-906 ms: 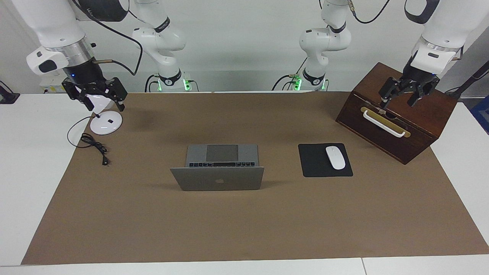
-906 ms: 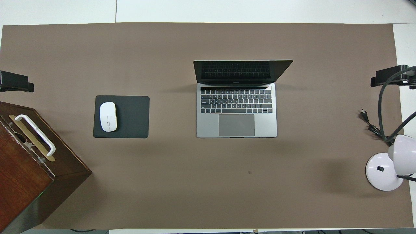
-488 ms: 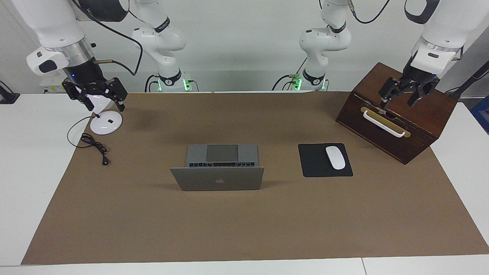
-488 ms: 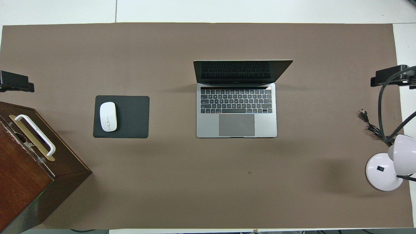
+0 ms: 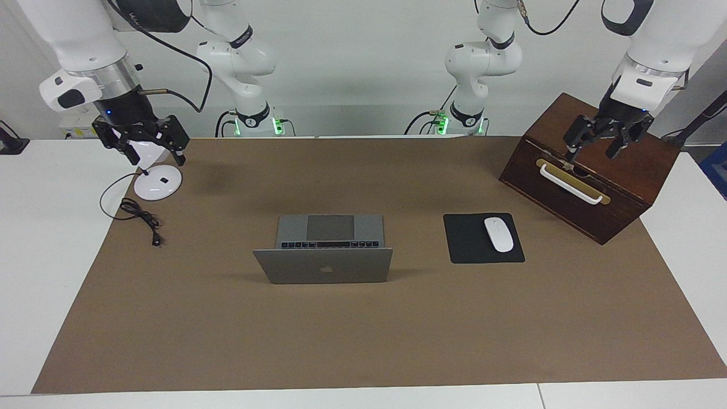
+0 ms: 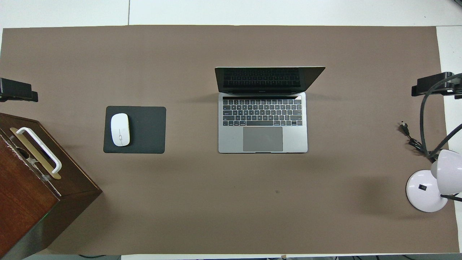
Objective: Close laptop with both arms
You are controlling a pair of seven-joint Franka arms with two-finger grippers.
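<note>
the laptop [image 6: 262,122] sits mid-mat, lid up on its edge farther from the robots. beside it, toward the left arm's end, the mouse [image 6: 120,129] lies on the mouse pad [image 6: 146,130]; the wooden box [image 5: 590,170] stands nearer the robots there. the lamp [image 5: 157,183] stands at the right arm's end, its cable [image 5: 142,218] beside it.

Bare brown mat [image 5: 363,335] rings the open laptop [image 5: 324,265] at frame centre. Mouse pad [image 5: 483,238] sits right of it, wooden box [image 5: 619,187] upper right, lamp [image 5: 157,182] upper left.
</note>
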